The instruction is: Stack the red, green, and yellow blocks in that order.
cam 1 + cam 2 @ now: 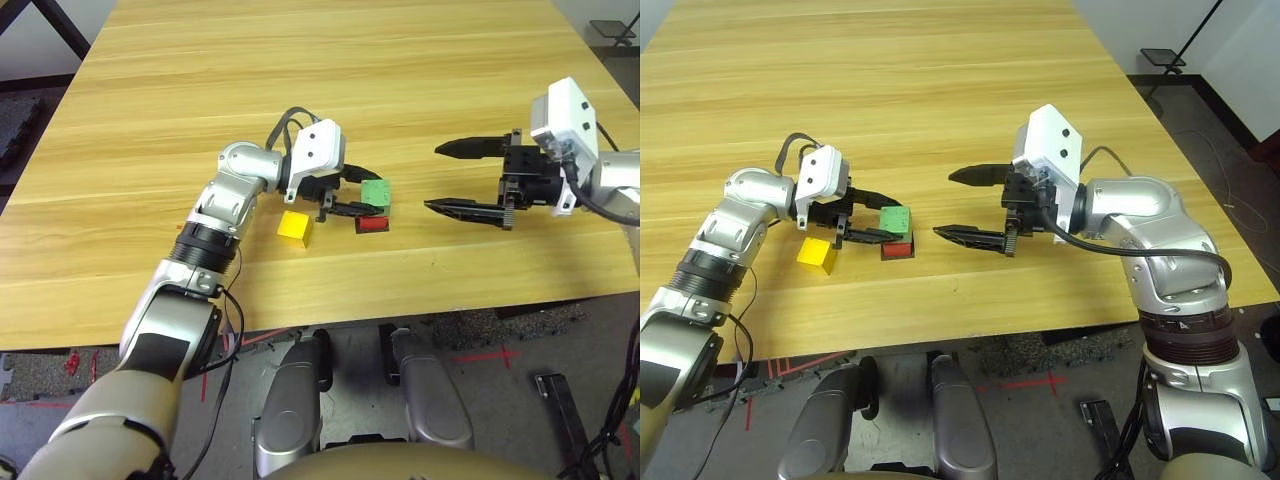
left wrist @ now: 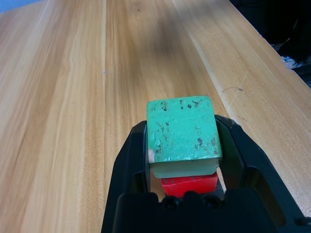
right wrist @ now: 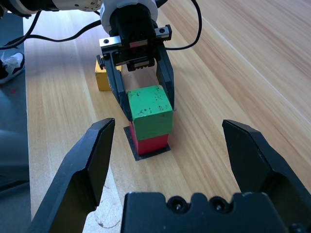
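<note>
Green block [image 3: 151,112] sits on red [image 3: 152,143], left fingers [image 3: 166,73] clenched on it to seat it squarely; right fingers [image 3: 256,162] released, yellow [image 1: 294,227] waiting.

The green block [image 3: 151,111] sits on the red block [image 3: 153,143], which rests on a square patch [image 3: 133,145]; the yellow block [image 1: 294,227] lies on the table [image 1: 400,80] just left of them. The left gripper [image 1: 880,218] flanks the upper block.

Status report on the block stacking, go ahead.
Left gripper shut on green block, seated atop red block. Right gripper open, clear. Yellow block waiting.
</note>
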Robot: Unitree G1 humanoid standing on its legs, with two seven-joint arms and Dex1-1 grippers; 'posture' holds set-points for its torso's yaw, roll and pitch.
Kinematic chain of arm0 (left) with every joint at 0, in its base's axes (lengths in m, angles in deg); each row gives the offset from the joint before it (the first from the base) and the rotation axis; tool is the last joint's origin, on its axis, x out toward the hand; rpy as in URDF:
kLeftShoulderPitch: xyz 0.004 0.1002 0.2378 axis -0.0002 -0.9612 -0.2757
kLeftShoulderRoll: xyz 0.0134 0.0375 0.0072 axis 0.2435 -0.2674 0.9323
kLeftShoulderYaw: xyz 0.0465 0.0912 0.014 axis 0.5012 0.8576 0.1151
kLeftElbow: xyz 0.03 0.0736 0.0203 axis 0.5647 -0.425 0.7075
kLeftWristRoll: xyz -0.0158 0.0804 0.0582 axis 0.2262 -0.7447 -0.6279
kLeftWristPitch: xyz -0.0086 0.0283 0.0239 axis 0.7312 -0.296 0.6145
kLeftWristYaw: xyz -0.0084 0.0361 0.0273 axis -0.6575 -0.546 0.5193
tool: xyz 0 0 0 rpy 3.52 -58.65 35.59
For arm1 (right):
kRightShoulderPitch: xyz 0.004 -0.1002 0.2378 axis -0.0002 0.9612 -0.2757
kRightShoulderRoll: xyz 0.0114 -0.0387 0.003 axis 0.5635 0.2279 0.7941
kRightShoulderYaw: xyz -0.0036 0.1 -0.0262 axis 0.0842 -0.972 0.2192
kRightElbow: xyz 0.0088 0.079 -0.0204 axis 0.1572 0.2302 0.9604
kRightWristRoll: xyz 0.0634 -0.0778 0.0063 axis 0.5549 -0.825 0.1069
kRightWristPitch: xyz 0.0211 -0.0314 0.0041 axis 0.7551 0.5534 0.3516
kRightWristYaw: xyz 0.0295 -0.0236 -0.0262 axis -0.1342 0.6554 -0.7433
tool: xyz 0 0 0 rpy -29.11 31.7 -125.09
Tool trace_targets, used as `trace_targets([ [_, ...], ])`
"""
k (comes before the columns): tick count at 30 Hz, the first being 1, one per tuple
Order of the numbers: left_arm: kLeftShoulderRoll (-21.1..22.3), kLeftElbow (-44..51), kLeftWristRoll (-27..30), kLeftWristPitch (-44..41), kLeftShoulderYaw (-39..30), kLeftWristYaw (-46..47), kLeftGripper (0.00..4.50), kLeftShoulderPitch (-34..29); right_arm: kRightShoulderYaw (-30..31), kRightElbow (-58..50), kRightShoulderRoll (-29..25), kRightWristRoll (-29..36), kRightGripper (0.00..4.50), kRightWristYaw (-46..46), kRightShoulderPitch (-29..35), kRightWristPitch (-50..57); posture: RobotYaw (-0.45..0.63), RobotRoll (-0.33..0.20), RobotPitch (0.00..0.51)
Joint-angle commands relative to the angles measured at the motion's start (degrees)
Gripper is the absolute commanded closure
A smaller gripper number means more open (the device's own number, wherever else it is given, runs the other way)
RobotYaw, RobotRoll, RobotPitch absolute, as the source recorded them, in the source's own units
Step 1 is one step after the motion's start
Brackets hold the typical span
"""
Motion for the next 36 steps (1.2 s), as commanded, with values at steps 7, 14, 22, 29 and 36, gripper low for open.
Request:
trace_targets([
  [7,0.38,0.61,-0.03,-2.28,0.3,0.06,0.01,-0.33,0.26,0.44,0.54,0.61,0.0,-0.3,-0.16,-0.57,0.13,0.019,0.24],
  [14,3.17,1.18,-0.03,-3.06,0.21,-2.4,0.01,-0.28,0.61,1.41,0.65,0.26,0.0,-0.46,-0.8,-0.97,0.13,0.018,0.237],
  [22,10.64,1.04,0.84,-3.89,-1.86,-6.35,0.01,-0.59,1.06,2.56,0.64,-0.17,0.0,-0.86,-1.27,-1.81,0.14,0.022,0.233],
  [29,14.48,1.08,6.36,-0.32,-7.63,-11.05,0.01,-4.12,1.78,3.57,1.25,-0.7,0.0,-1.02,-1.31,-2.85,0.16,0.026,0.223],
  [36,15.53,1.81,8.78,1.3,-9.39,-13.72,0.01,-9.07,2.51,5.91,1.56,-1.51,0.0,-1.67,-2.24,-4.44,0.18,0.022,0.213],
])
